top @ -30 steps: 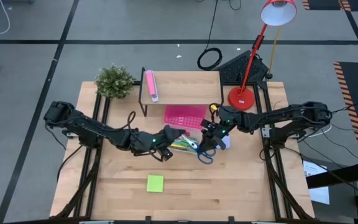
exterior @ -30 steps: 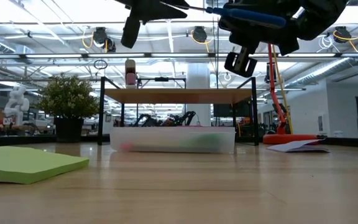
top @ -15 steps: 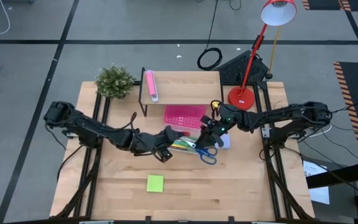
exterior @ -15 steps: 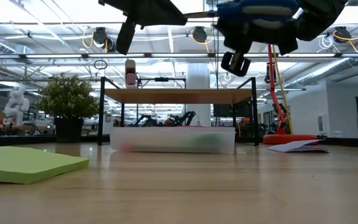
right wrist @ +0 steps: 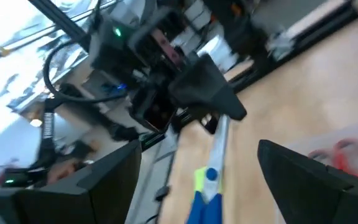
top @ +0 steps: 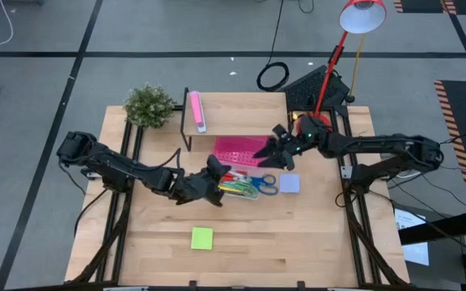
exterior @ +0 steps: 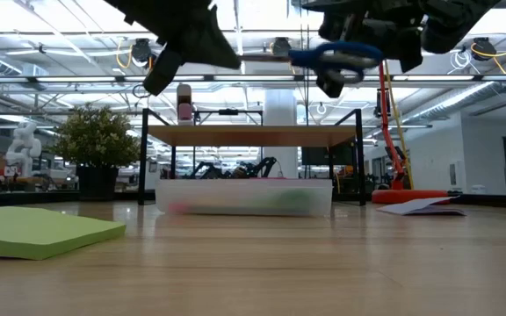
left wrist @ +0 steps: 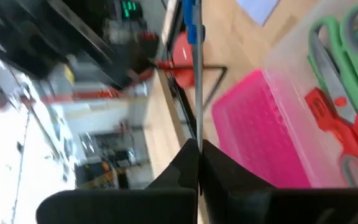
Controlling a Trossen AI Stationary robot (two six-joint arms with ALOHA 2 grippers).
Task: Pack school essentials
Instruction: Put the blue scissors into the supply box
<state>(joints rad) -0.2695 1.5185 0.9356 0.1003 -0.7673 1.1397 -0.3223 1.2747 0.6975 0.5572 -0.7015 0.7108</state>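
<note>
Blue-handled scissors (top: 264, 184) hang level in the air above a clear box (top: 237, 191) that holds green and red scissors (left wrist: 337, 93) and thin pens. My left gripper (top: 219, 175) is shut on the scissors' blades. My right gripper (top: 275, 149) stands open over the pink tray (top: 239, 150), on the far-right side of the scissors' handles (right wrist: 207, 186), and touches nothing. A lime-green note pad (top: 202, 238) lies flat near the front edge. A pale-blue pad (top: 290, 183) lies right of the box. My left gripper pinches the tip end of the closed blades (left wrist: 197, 134) between its two shut fingers. The fingers come nearly level from the table's left and lie along the blades. The scissors stick out toward the right, lifted clear, handles (exterior: 336, 57) at the free end.
A small wooden shelf (top: 233, 105) at the back carries a pink-and-white oblong object (top: 195, 111). A potted plant (top: 148, 105) stands at the back left and a red desk lamp (top: 314, 128) at the back right. Bare tabletop lies around the lime pad.
My right gripper has come off the blue scissors and drawn back toward the far right, over the pink tray. The scissors, earlier held between both grippers, have shifted toward the far edge and now stay level in my left gripper alone, which has moved slightly toward the far edge.
</note>
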